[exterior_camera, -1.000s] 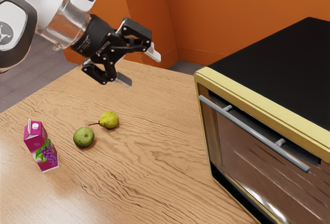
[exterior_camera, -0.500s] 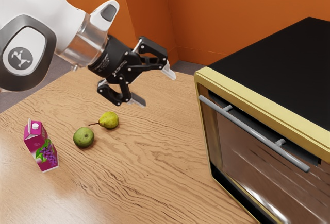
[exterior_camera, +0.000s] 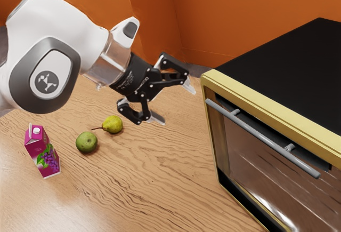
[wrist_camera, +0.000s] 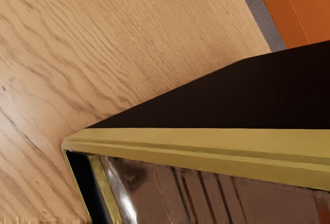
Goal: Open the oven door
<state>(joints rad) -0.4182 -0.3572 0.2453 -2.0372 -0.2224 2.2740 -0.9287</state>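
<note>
Though the oven door (exterior_camera: 266,162) looks shut at the exterior view's right, the gripper (exterior_camera: 173,102) stands wide open, empty, just short of it; the step seems to be approach, next needing alignment around the handle (exterior_camera: 261,136)

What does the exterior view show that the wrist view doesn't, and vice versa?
Exterior view: white robot arm, open black two-finger tool, straight grey bar handle, purple carton with grapes, round green fruit, yellow-green pear.

Wrist view: the stretch of light wood tabletop running along the black-topped box oven's far side, which the oven blocks from the other camera.

Both: the oven's black top, yellow trim and brownish glassy front, plus wood tabletop, grey floor and orange wall.
</note>
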